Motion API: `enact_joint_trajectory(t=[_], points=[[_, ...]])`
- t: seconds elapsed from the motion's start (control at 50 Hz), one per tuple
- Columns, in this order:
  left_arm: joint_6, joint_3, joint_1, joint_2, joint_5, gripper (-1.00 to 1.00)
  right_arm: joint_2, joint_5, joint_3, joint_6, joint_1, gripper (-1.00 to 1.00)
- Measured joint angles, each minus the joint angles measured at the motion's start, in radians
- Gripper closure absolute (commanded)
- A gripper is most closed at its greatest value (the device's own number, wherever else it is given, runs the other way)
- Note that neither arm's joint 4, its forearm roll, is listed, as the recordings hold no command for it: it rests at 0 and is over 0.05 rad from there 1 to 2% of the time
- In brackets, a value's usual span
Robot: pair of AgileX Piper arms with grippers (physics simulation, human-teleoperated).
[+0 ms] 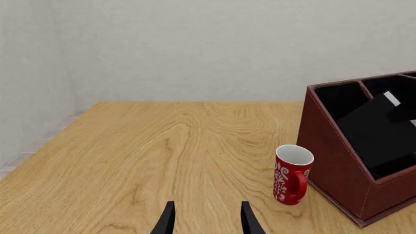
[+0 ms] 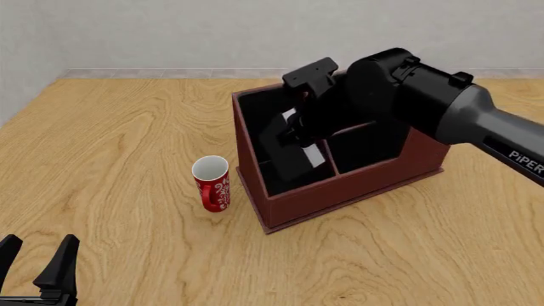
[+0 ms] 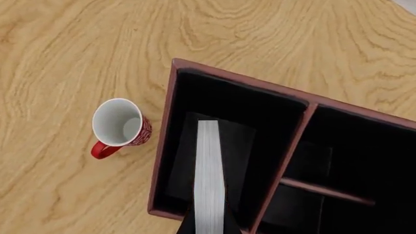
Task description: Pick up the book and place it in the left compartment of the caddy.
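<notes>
The black book (image 2: 293, 156) with white page edges (image 3: 209, 170) leans tilted inside the left compartment (image 2: 255, 109) of the reddish-brown caddy (image 2: 340, 191). My right gripper (image 2: 293, 132) reaches down into that compartment and is shut on the book's upper end; its fingertips barely show in the right wrist view (image 3: 208, 230). The left wrist view shows the book (image 1: 377, 131) slanting in the caddy (image 1: 331, 146). My left gripper (image 2: 38, 258) is open and empty near the table's front left corner, far from the caddy; it also shows in its own wrist view (image 1: 206, 222).
A red-and-white mug (image 2: 211, 183) stands upright just left of the caddy, also seen in the left wrist view (image 1: 293, 173) and the right wrist view (image 3: 120, 126). The caddy's other sections (image 3: 351, 161) lie to the right of the book. A grey wall (image 2: 170, 32) backs the table.
</notes>
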Motion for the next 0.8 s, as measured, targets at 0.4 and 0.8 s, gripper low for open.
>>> enact_joint_trajectory(t=[0.4, 0.8], points=[[0.0, 0.0, 0.0, 0.0, 0.0, -1.0, 0.014, -0.018, 0.009, 0.004, 0.0, 1.0], [0.0, 0.0, 0.0, 0.0, 0.0, -1.0, 0.006, -0.021, 0.011, 0.014, 0.005, -1.0]])
